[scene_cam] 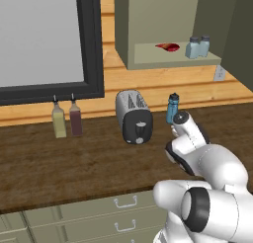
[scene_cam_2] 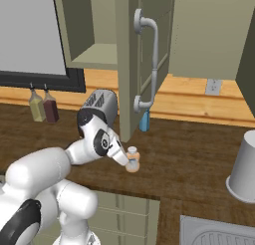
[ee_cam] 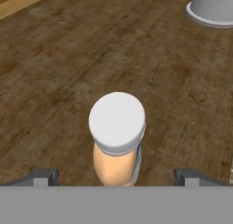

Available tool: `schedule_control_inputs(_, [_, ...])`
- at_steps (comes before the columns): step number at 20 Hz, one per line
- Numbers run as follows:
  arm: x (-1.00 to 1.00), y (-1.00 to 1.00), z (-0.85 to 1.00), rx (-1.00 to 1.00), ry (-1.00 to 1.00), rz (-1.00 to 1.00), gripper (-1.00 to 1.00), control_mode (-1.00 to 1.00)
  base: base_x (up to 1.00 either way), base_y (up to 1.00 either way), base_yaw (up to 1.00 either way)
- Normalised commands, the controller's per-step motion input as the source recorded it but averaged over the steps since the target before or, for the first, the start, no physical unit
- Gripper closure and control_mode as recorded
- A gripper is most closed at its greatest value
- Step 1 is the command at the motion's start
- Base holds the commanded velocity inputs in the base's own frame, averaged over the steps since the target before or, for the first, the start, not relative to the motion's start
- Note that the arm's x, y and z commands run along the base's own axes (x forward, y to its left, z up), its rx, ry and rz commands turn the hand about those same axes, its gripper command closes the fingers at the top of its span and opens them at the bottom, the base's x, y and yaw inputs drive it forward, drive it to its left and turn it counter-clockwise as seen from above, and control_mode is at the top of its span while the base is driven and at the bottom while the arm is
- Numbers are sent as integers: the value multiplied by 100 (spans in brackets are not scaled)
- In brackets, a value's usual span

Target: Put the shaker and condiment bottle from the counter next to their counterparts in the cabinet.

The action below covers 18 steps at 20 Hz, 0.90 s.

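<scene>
Gripper (ee_cam: 116, 177) poised over condiment bottle (ee_cam: 117, 141) on the wooden counter (ee_cam: 54, 82)
Jaws spread wide, one fingertip (ee_cam: 42, 177) either side of the upright bottle, neither touching; beyond, two pale-blue shakers (scene_cam: 197, 47) and a red item (scene_cam: 167, 46) sit on the open cabinet (scene_cam: 173, 57) shelf

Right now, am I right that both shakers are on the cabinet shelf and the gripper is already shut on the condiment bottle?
Not quite: the gripper is open, its fingertips standing apart on either side of the condiment bottle, as the hand view shows. Both shakers do stand on the cabinet shelf.
</scene>
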Motion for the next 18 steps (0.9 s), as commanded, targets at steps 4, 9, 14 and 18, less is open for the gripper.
schedule_control_inputs(4, [0,-4,-9,0,-1,0,-100,-100,0,0,0])
schedule_control_inputs(9, [3,-2,-9,0,-2,0,-100,-100,0,0,0])
schedule_control_inputs(14, [2,-1,-12,0,-1,0,-100,-100,0,0,0])
schedule_control_inputs(18, [9,-8,-13,0,-4,0,-100,-100,0,0,0])
